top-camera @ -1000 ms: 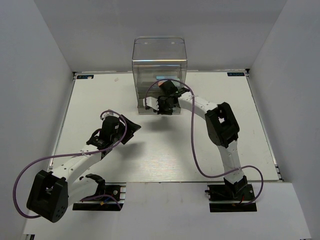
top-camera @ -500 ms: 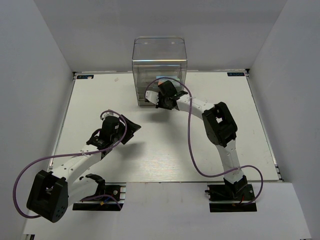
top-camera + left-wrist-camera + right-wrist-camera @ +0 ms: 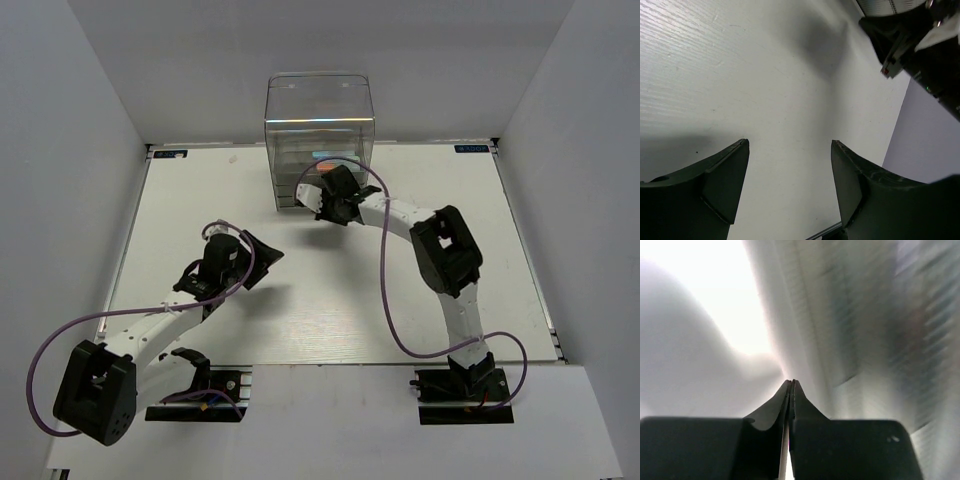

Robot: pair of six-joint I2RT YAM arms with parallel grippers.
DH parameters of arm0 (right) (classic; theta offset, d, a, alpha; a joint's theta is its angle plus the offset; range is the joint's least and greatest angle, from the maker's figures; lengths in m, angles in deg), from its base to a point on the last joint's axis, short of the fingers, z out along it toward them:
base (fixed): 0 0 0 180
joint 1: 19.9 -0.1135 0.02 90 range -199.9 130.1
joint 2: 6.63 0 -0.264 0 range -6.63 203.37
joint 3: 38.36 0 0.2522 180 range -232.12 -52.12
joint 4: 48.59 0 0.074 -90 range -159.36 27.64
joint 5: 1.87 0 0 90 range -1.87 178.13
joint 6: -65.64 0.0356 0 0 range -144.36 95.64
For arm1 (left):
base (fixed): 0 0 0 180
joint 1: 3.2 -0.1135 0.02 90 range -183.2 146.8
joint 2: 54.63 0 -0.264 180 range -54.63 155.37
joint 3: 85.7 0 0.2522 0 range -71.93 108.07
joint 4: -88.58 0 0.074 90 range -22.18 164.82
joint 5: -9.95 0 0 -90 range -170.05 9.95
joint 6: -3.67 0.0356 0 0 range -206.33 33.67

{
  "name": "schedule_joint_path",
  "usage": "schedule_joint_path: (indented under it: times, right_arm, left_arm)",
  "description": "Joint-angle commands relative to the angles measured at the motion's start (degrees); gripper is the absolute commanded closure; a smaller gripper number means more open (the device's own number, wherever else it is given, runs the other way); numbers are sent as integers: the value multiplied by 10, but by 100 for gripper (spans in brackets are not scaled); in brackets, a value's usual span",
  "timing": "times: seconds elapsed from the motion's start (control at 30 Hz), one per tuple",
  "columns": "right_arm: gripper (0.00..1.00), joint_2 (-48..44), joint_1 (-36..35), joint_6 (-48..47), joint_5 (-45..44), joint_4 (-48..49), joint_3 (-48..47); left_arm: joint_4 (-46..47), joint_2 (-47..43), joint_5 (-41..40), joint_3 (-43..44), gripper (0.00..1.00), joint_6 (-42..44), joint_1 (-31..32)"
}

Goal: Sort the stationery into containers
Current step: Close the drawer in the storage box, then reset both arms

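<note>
The containers are one tall clear organiser (image 3: 319, 120) with stacked shallow drawers, standing at the back middle of the table. A faint streak of colour (image 3: 326, 155) shows through its wall; I cannot tell which stationery it is. No loose pen or marker shows on the table. My right gripper (image 3: 315, 192) is shut with nothing between its fingers, right at the organiser's lower front. In the right wrist view its closed tips (image 3: 791, 383) point at the blurred ribbed wall (image 3: 865, 315). My left gripper (image 3: 265, 255) hangs open and empty over the bare table (image 3: 790, 150).
White walls close the table in on the left, back and right. The right arm's forearm (image 3: 400, 215) reaches across the middle back. Part of the right arm (image 3: 920, 45) shows at the top right of the left wrist view.
My right gripper has moved back, away from me, up to the organiser's front, staying shut. The left arm has hardly moved.
</note>
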Motion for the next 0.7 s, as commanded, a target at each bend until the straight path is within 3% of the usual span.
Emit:
schedule_joint_path:
  times: [0.0,0.07,0.1,0.23,0.27,0.3,0.67]
  right_arm:
    - [96,-93,3,49,121,-47,81]
    - [78,-141,5,71,151,-39,114]
    - [55,-184,7,94,160,-36,140]
    - [41,-260,11,174,181,-15,199]
    - [35,-269,14,194,181,-16,206]
    - [10,-301,18,216,181,-10,210]
    - [10,-410,23,303,165,50,261]
  left_arm:
    - [52,-19,33,-10,22,29,-4]
    - [71,-25,41,-16,19,35,-4]
    - [79,-25,42,-22,19,35,-4]
    - [92,-25,61,-22,14,59,-4]
    - [92,-18,66,-8,1,66,-4]
    - [92,-18,72,-2,0,73,-4]
    - [55,-52,67,24,0,120,-4]
